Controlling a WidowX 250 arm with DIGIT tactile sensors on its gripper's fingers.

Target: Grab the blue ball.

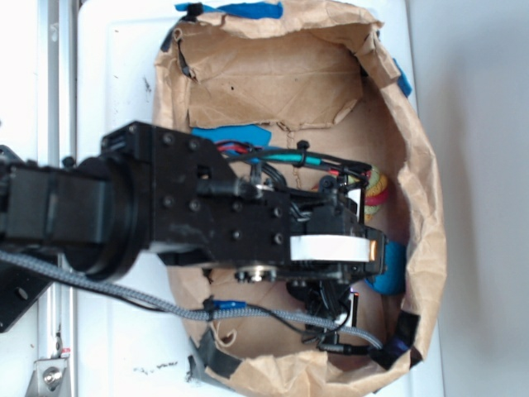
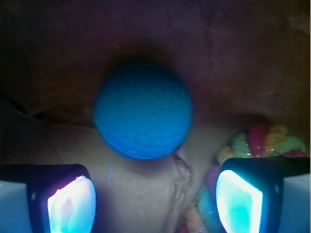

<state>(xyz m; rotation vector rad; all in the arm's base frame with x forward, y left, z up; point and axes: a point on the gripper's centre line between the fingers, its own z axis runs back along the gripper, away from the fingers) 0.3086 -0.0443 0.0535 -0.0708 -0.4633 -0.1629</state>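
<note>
The blue ball [image 2: 143,109] lies on the brown paper floor of the bag, just ahead of my gripper [image 2: 155,204] in the wrist view. Both fingertips [image 2: 70,206] stand wide apart at the bottom corners with bare paper between them, so the gripper is open and holds nothing. In the exterior view a sliver of the blue ball [image 1: 390,269] peeks out at the right of the black gripper head [image 1: 351,248], deep inside the paper bag [image 1: 421,165]; the fingers themselves are hidden there by the arm.
A multicoloured rope toy [image 2: 265,141] lies right of the ball, also visible as rope toy [image 1: 378,186] above the gripper. A flat piece of blue tape is stuck near the bag's back wall. Blue tape [image 1: 248,10] holds the bag's rim. Bag walls close in on all sides.
</note>
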